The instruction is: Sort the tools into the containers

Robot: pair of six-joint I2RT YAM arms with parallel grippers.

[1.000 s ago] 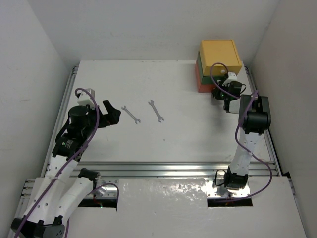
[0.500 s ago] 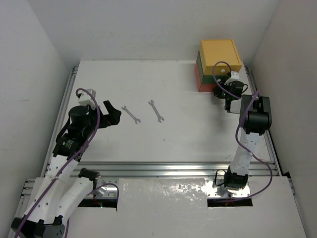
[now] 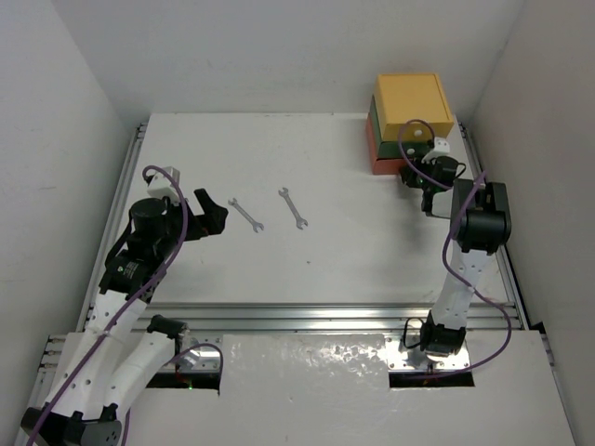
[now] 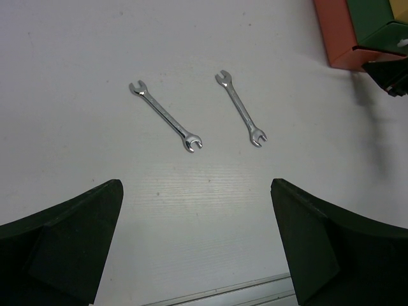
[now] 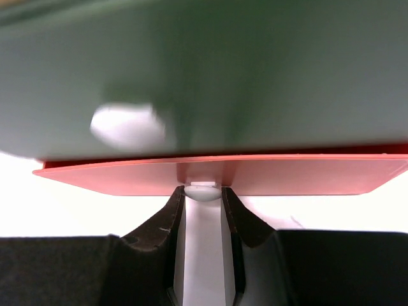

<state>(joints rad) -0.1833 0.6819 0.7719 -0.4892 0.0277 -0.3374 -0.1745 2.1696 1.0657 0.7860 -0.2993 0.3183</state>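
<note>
Wrenches are lying out on the open middle of the table (image 3: 325,269) in the overhead view. The first wrench (image 3: 245,214) is nearer the left arm and the second wrench (image 3: 293,207) is just to its right. They are apart from each other and well clear of every edge, with bare surface all round them. The left gripper (image 3: 210,212) is hovering just left of the first wrench, its jaws standing apart and holding nothing. At the far right corner three drawers are sitting stacked: the yellow drawer (image 3: 414,104) on top, the green drawer (image 3: 372,111) under it and the red drawer (image 3: 383,158) at the bottom, close to the right-hand edge. The right gripper (image 3: 412,175) is sitting against the near front of the stack, leaving little room on that side.

From the left wrist, both wrenches are lying slanted ahead of the widely parted fingers (image 4: 70,242), and the stack's corner is showing at top right.

From the right wrist, the fingertips (image 5: 175,199) are pressing in on the small white knob (image 5: 203,192) at the red drawer's front, pinching it from both sides. The green drawer's front is filling the view above, its upper knob (image 5: 127,125) blurred and off to the left.
</note>
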